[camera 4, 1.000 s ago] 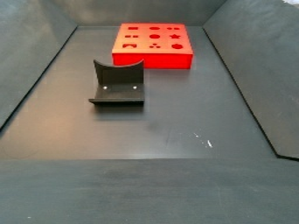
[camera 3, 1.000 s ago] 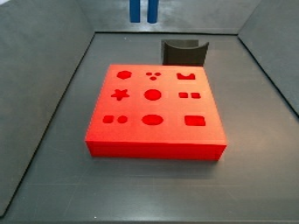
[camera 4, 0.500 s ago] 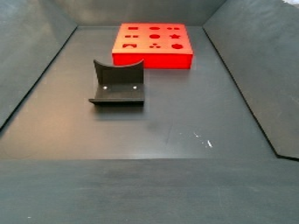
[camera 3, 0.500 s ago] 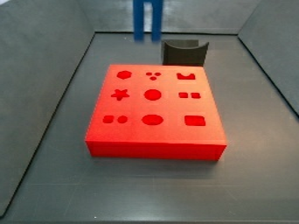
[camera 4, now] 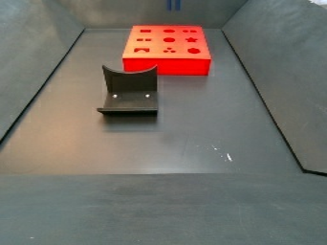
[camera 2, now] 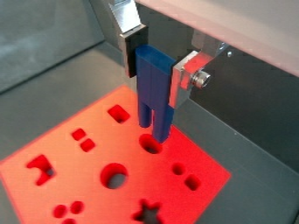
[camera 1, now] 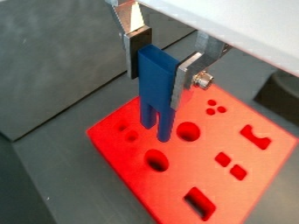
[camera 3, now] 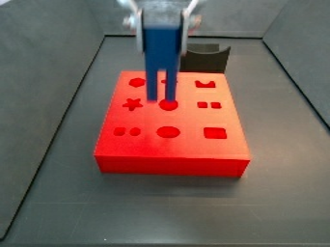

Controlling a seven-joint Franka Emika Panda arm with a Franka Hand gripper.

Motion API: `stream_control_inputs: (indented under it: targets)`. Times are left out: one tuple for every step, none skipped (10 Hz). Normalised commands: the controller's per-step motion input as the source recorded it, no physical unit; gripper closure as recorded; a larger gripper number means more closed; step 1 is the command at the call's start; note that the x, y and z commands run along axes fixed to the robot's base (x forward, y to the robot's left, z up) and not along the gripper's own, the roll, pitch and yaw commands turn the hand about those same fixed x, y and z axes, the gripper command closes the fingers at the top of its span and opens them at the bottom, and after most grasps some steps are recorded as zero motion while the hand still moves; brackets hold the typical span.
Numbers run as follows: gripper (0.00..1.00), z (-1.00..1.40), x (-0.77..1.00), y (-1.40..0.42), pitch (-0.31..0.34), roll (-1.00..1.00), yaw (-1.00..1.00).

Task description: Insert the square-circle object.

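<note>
My gripper is shut on the square-circle object, a bright blue upright block ending in two short parallel legs. It shows in both wrist views and in a side view. The piece hangs upright over the red block with shaped holes, its legs pointing down well above the block. The red block also lies at the far end of the floor in a side view, where the gripper is out of view and only the tips of the piece's legs show at the top edge.
A dark grey curved holder stands behind the red block and shows in front of it in a side view. Sloped dark walls enclose the floor on all sides.
The gripper with the blue piece has come down from the far top of the side view toward the red block, and now hangs over its middle holes.
</note>
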Motion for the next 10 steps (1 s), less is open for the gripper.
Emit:
stream_control_inputs:
  targets:
    - [1.0,-0.52,-0.12,-0.11,0.0,0.3,0.24]
    - [1.0,-0.52,-0.24,0.0,0.0,0.23,0.19]
    - [1.0,-0.45,-0.44,0.0,-0.009,0.02,0.0]
    - [1.0,-0.28,-0.45,0.0,-0.001,0.0,-0.16]
    - [1.0,-0.12,-0.51,0.02,-0.023,-0.13,-0.24]
    - [1.0,0.0,-0.42,0.03,-0.094,-0.27,-0.15]
    - [1.0,0.04,-0.32,0.08,-0.17,-0.36,-0.05]
    - [1.0,0.0,-0.21,0.06,-0.233,-0.39,0.0]
    - [1.0,-0.03,-0.05,0.09,-0.234,-0.33,0.0]
    - [1.0,-0.09,-0.02,0.1,-0.213,-0.29,0.03]
